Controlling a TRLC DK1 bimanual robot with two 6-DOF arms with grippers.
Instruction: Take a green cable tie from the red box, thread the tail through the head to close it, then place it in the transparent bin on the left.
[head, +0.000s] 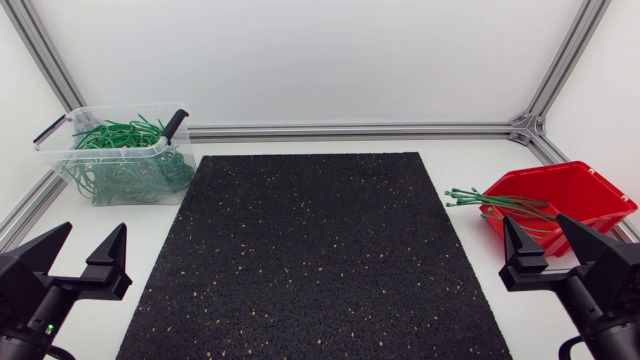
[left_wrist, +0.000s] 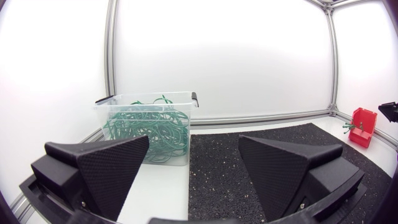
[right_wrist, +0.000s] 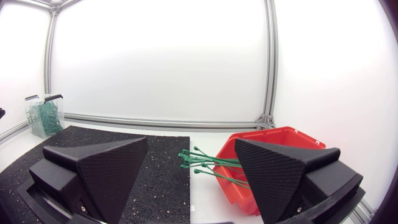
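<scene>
Jaws wide, red box partly hidden

The red box sits on the right side of the counter. It is open on top. A bunch of straight green cable ties lies in it, and their ends stick out over the box's left edge. The see-through bin stands well apart at the back left corner. It has black handles and holds a tangled heap of green looped ties.
</scene>
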